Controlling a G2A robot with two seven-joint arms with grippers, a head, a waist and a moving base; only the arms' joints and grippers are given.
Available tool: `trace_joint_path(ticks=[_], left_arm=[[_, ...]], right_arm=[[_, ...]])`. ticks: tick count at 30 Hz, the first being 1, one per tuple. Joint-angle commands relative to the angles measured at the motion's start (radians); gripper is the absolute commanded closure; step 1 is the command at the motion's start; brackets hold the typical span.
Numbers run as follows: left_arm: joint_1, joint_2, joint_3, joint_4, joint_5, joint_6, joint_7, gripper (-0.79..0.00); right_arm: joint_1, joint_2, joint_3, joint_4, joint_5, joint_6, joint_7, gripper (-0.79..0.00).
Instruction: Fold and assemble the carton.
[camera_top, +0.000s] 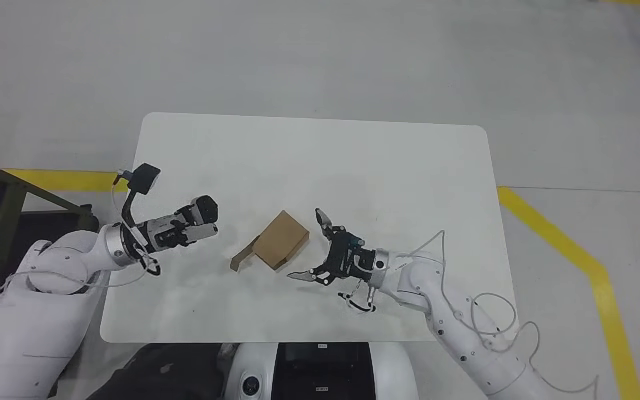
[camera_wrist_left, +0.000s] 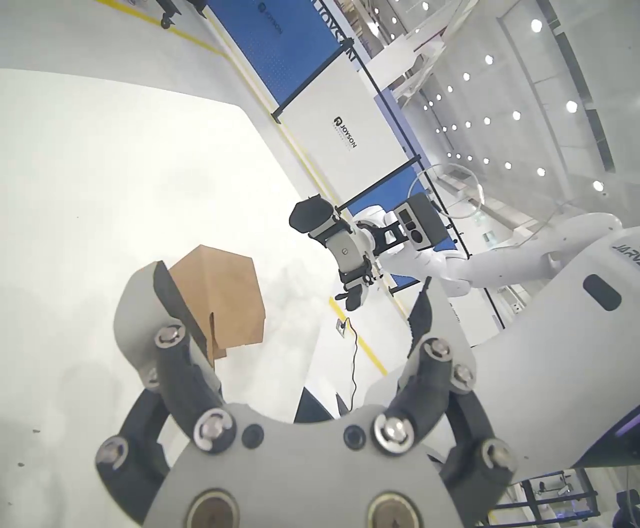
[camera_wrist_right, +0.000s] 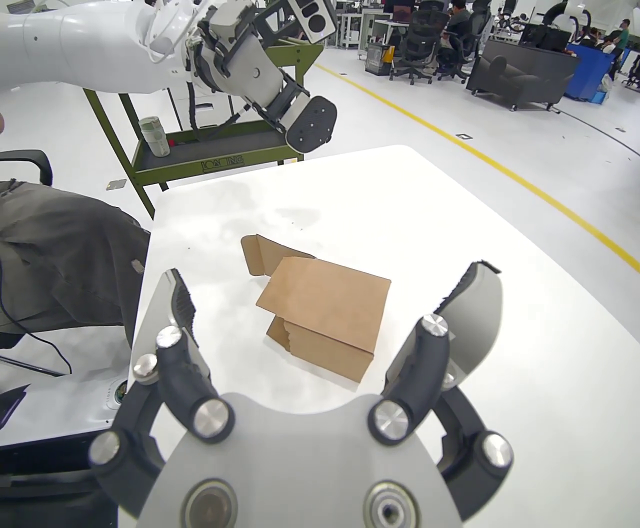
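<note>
Holds nothing in the left gripper (camera_top: 210, 218) or the right gripper (camera_top: 305, 244), fingers (camera_wrist_right: 470, 295) of both spread wide, with the brown carton (camera_top: 283, 240) lying between them, low middle, on the white worktop (camera_top: 400, 170).

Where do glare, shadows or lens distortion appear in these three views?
Left wrist view: the ceiling lamps show as bright glaring spots. Right wrist view: the yellow floor line bends slightly toward the edge, so the lens distorts. Top view: the light is even, with no hard shadow beside the carton.
</note>
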Motion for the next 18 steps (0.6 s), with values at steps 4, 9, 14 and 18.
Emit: trace_joint_path(ticks=[4,9,14,18], left_arm=[[-0.006,0.000,-0.009,-0.003,0.023,-0.002,0.019,-0.785],[-0.005,-0.014,-0.010,-0.005,0.215,-0.112,0.175,-0.785],[-0.031,-0.027,0.024,0.067,0.491,-0.257,0.262,-0.785],[-0.042,-0.041,0.036,0.069,0.665,-0.268,0.412,-0.785]], right_arm=[[0.000,0.000,0.000,0.000,0.000,0.000,0.000,-0.785],[0.000,0.000,0.000,0.000,0.000,0.000,0.000,-0.785],[0.000,0.000,0.000,0.000,0.000,0.000,0.000,-0.785],[0.000,0.000,0.000,0.000,0.000,0.000,0.000,-0.785]])
